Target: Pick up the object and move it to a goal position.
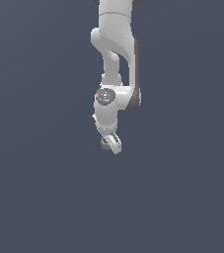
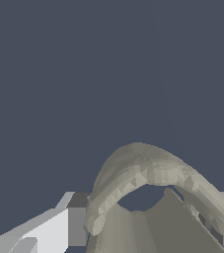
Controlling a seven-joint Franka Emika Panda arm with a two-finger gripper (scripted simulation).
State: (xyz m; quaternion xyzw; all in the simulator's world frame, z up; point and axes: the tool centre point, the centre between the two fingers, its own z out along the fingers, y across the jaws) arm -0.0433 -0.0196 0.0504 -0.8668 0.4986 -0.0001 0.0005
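A small tan-beige ring-like object [image 1: 105, 143] shows at the tip of my white gripper [image 1: 111, 144], near the middle of the exterior view. The lower part of the wrist view shows this object [image 2: 148, 173], its curved rim and hollow centre sitting between my fingers [image 2: 49, 230]. The fingers stand on either side of the ring and appear closed against it. The arm hangs down from the top of the exterior view, and the gripper covers part of the ring there.
A plain dark blue-grey surface [image 1: 39, 188] fills everything around the arm. No other objects or edges show in either view.
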